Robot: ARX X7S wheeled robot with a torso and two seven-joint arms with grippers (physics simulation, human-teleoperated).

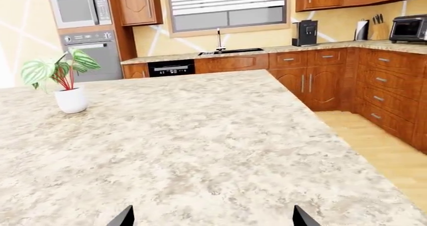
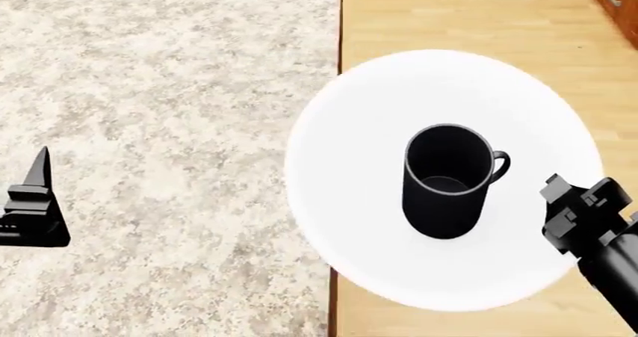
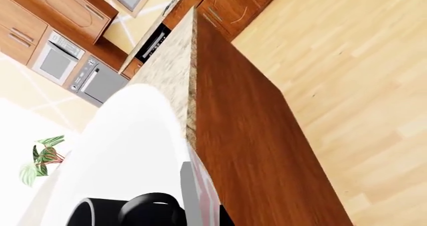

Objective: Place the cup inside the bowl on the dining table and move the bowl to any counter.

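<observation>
- Right gripper (image 2: 570,202) clamped on the white bowl (image 2: 369,113) rim, at the side nearest that arm.
- Black mug (image 2: 449,180) upright inside the bowl.
- Bowl mostly overhangs the dining table (image 2: 160,90) edge, above wood floor (image 2: 468,16).
- Left gripper (image 1: 212,220) jaws wide, empty, over the tabletop.

Matte black cylindrical mug (image 2: 447,180) stands upright in large white round bowl (image 2: 339,202), handle at 3 o'clock. Bowl overhangs pale speckled granite dining table's (image 2: 169,128) edge; table at its 9 o'clock, wood floor (image 2: 479,16) at 12.

One cup (image 2: 447,180), one bowl (image 2: 359,202)
</observation>
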